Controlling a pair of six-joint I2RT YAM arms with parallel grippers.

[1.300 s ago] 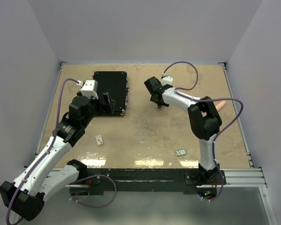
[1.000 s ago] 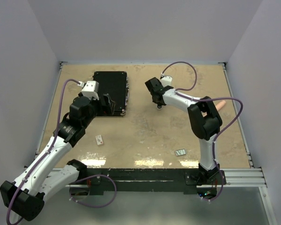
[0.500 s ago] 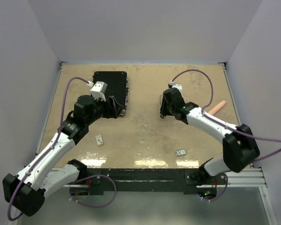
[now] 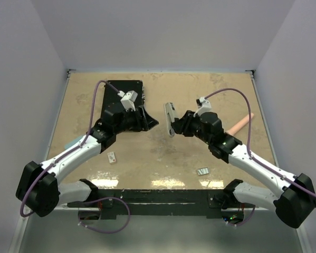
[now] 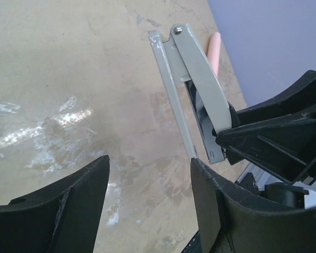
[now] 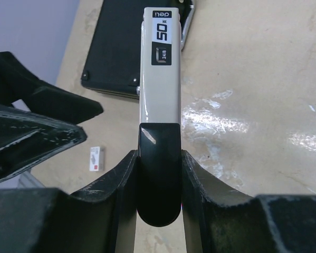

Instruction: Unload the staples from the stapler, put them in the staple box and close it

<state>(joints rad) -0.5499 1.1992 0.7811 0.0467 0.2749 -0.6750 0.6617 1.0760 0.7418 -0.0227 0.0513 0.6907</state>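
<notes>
Open tabletop beneath raised stapler, black case at left rear, pink cylinder far right

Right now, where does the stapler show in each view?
Top external: stapler at centre, held by the right pincer.
Left wrist: upper centre, slanting.
Right wrist: centre, clamped.
Landmark: black case, left of it in the top and right wrist views.

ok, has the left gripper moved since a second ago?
Yes. The left gripper swung right, past the case edge, toward the stapler in the right gripper.
</notes>
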